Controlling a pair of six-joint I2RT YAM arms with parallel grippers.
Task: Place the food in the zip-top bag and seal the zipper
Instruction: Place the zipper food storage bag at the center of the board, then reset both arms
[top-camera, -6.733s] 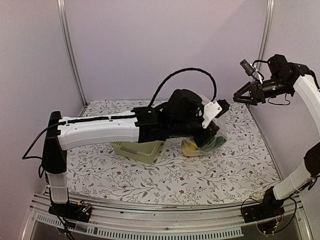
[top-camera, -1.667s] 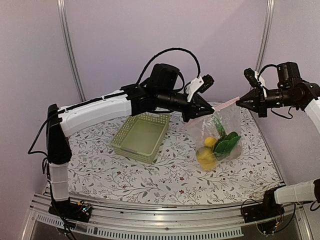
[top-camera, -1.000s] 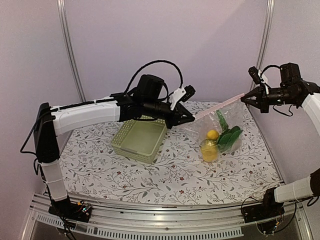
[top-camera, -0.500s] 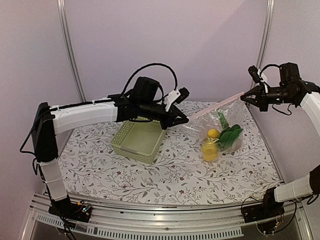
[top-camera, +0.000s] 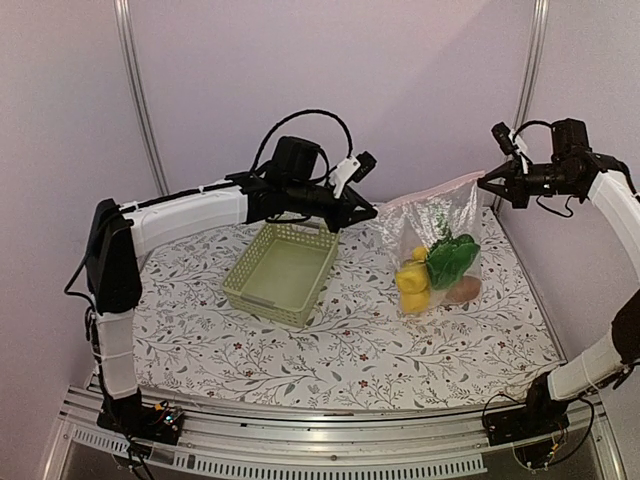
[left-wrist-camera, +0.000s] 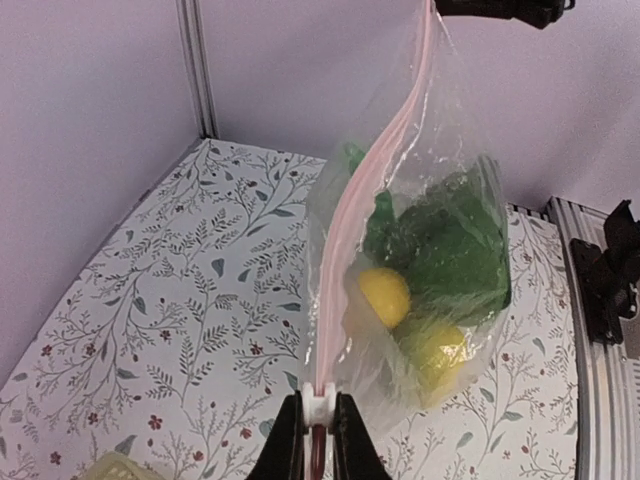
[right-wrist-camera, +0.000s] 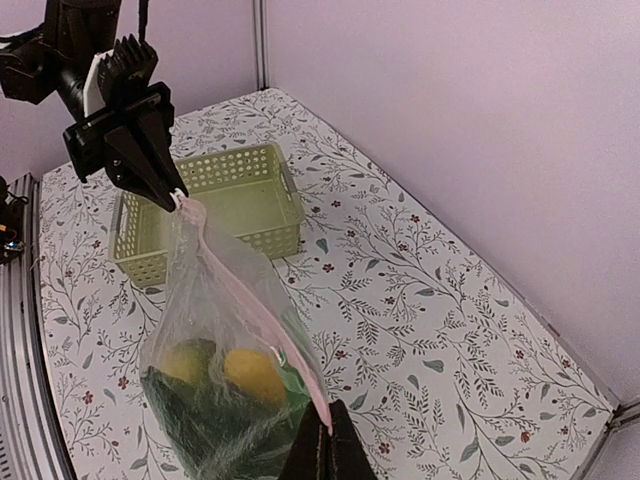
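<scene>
Pale lilac walls (top-camera: 420, 70) close in a table (top-camera: 300, 360) spread with a leaf-and-flower print cloth, where two robot arms hold a zip-top bag (top-camera: 445, 225) up between them by its mouth. The left gripper (top-camera: 368, 212), reaching across above a pale green lattice basket (top-camera: 283, 273), has its fingers pinched together on the left end of the zipper (top-camera: 432, 190). The wrist camera shows them right behind a small white slider (left-wrist-camera: 319, 398). The right gripper (top-camera: 484, 180), coming in from the far right, is clamped tight on the opposite end of the same pink strip. In the overhead view the strip runs between the two grippers, higher at the right end, and the clear crinkled plastic hangs below it. Whether the strip is pressed closed along its whole length cannot be told.

The food (top-camera: 412, 280) is inside the bag, gathered in its lower part. There are yellow pieces (left-wrist-camera: 385, 297), a leafy green piece (top-camera: 450, 258) beside and above them, and a brown piece (top-camera: 463, 291) at the bottom right. The bag's lower end is down at the cloth, just right of the basket and apart from it; whether it rests on the table cannot be told
</scene>
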